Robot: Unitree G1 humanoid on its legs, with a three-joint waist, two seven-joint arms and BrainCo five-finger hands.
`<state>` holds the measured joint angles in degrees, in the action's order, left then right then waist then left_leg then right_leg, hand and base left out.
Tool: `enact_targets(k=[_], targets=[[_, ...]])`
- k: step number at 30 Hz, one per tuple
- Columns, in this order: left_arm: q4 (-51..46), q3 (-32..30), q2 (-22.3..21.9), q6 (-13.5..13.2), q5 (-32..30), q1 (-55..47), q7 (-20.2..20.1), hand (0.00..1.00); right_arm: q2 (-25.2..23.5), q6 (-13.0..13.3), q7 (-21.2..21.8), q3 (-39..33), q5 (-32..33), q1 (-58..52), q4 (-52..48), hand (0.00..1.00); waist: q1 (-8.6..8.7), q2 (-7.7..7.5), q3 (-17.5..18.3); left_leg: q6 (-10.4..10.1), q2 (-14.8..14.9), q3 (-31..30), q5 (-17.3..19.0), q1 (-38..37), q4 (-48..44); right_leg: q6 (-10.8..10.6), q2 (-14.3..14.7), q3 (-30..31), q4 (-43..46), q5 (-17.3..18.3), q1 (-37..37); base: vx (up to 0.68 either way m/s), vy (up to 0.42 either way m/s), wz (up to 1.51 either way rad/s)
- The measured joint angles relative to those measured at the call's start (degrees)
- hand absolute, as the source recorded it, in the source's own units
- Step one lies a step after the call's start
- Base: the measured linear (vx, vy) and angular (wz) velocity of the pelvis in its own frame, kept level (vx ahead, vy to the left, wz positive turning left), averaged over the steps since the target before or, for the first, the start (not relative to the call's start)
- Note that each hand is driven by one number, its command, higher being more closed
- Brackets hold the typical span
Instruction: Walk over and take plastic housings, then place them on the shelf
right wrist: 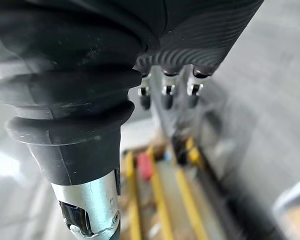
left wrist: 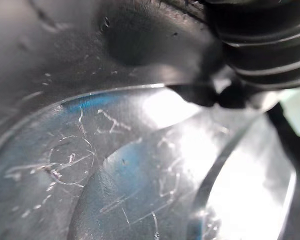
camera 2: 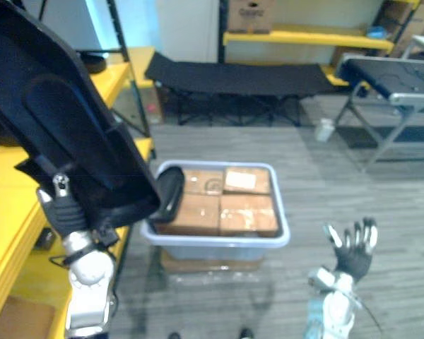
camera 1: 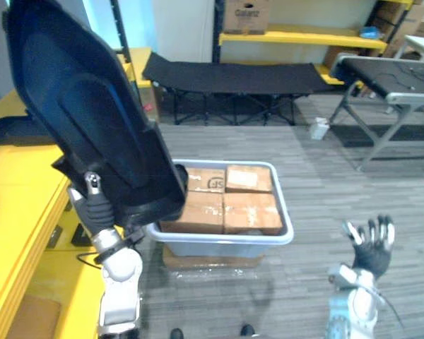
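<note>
A large glossy black plastic housing (camera 1: 85, 106) is held up high at the left, tilted, its lower edge over the corner of the grey bin (camera 1: 286, 227). My left hand (camera 1: 93, 205) is shut on the housing's bottom edge, fingers curled round it. The left wrist view shows the housing's scratched shiny surface (left wrist: 115, 165) from very close. A yellow shelf (camera 1: 14, 205) runs along the left, just beside the housing. My right hand (camera 1: 371, 247) hovers over the floor at the lower right, fingers spread and open, holding nothing.
The grey bin holds several cardboard boxes (camera 1: 251, 208) and stands on a cardboard box just ahead. Behind it is a black folding cot (camera 1: 233, 74). A conveyor table (camera 1: 392, 78) stands at the back right, a white cup (camera 1: 319, 128) on the floor near it.
</note>
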<state>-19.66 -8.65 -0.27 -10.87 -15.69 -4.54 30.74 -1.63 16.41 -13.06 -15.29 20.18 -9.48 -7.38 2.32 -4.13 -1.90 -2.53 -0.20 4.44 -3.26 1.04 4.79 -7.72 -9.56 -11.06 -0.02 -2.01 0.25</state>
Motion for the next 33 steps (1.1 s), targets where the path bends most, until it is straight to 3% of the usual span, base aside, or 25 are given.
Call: enact_targets(k=[7,9,12,19,22,23,24,26,31,33], targets=[[-2.9,-7.7,-0.2,-0.2,-1.0,-3.2,0.5,1.00,3.6,0.0,1.7,8.1,-0.9,12.0,2.7,0.00,-5.09,1.94,-1.0,0.5,-0.5,-10.2,-1.0,0.0,0.1,0.0,0.2,-6.2,0.6,0.0,5.2,0.06,0.028,0.80],[-4.2,-10.6,-0.2,-0.3,-1.3,-6.2,0.6,1.00,3.6,0.0,1.8,10.4,-1.9,14.3,4.2,0.00,-7.27,2.26,-1.1,0.5,-1.0,-13.7,-1.3,0.1,-0.1,0.1,0.1,-8.5,1.0,0.1,6.8,0.05,0.026,0.75],[-4.6,-13.5,-0.5,-0.2,-1.3,-8.8,1.9,1.00,3.6,0.0,1.8,13.5,-3.0,17.2,5.8,0.00,-8.88,2.24,-1.1,0.6,-1.8,-17.5,-1.7,0.1,-0.1,0.6,-0.4,-10.7,2.1,0.5,8.2,0.02,0.037,0.68],[-8.2,-20.0,-3.1,-0.2,-1.2,-13.6,2.9,1.00,3.2,-0.5,2.1,19.8,-7.5,23.5,8.7,0.00,-13.12,1.56,-1.2,0.6,-2.6,-18.1,-1.3,0.8,-1.1,2.1,-1.1,-10.4,3.6,2.6,7.9,-0.02,0.016,0.11],[-9.7,-20.0,-3.1,-0.3,-1.0,-12.7,2.9,1.00,3.2,-0.5,2.1,18.9,-7.6,23.3,8.6,0.00,-12.80,-0.56,-3.2,1.3,-4.4,-17.2,2.5,7.7,-9.6,0.2,-2.3,-14.5,3.4,5.4,8.1,-0.08,-0.021,0.49],[-9.6,-19.9,-3.1,-0.3,-1.1,-11.4,2.9,1.00,3.3,-0.6,2.1,17.4,-7.6,23.1,8.0,0.00,-12.23,-0.91,-4.4,1.6,-3.6,-12.2,3.0,9.2,-11.6,-1.0,-2.8,-16.8,3.2,6.9,9.0,-0.14,-0.047,1.15],[-9.3,-19.1,-4.1,-0.2,-1.1,-9.6,2.8,1.00,4.2,-0.7,2.0,14.2,-7.7,21.9,7.4,0.00,-11.04,-0.37,-5.6,1.6,-0.2,-3.5,2.9,10.9,-13.6,-1.0,-2.6,-19.6,3.4,7.3,9.7,-0.12,-0.020,0.97],[-9.4,-19.0,-4.1,-0.2,-1.1,-8.8,2.8,1.00,4.3,-1.4,1.9,11.6,-8.2,18.9,5.3,0.00,-11.02,-0.40,-5.7,1.4,1.7,2.5,2.2,11.0,-12.4,-1.0,-2.7,-20.5,3.3,7.3,9.6,-0.06,0.005,0.57],[-9.7,-15.9,-1.4,-0.2,-1.2,-3.0,2.7,1.00,2.7,-1.4,1.7,8.7,-14.0,14.6,-2.3,0.00,-9.22,-1.28,-6.3,2.3,-0.5,0.6,-1.9,11.5,-7.5,0.7,-3.6,-21.5,3.7,8.2,8.5,0.01,0.050,0.33],[-9.7,-13.1,2.0,-0.3,-1.2,0.3,2.3,1.00,1.8,-1.3,1.6,8.4,-15.7,14.3,-2.4,0.00,-8.59,-2.12,-6.7,2.4,-0.6,0.6,-2.9,11.3,-5.8,0.5,-3.7,-17.6,5.1,8.0,7.1,0.01,0.060,0.11]])
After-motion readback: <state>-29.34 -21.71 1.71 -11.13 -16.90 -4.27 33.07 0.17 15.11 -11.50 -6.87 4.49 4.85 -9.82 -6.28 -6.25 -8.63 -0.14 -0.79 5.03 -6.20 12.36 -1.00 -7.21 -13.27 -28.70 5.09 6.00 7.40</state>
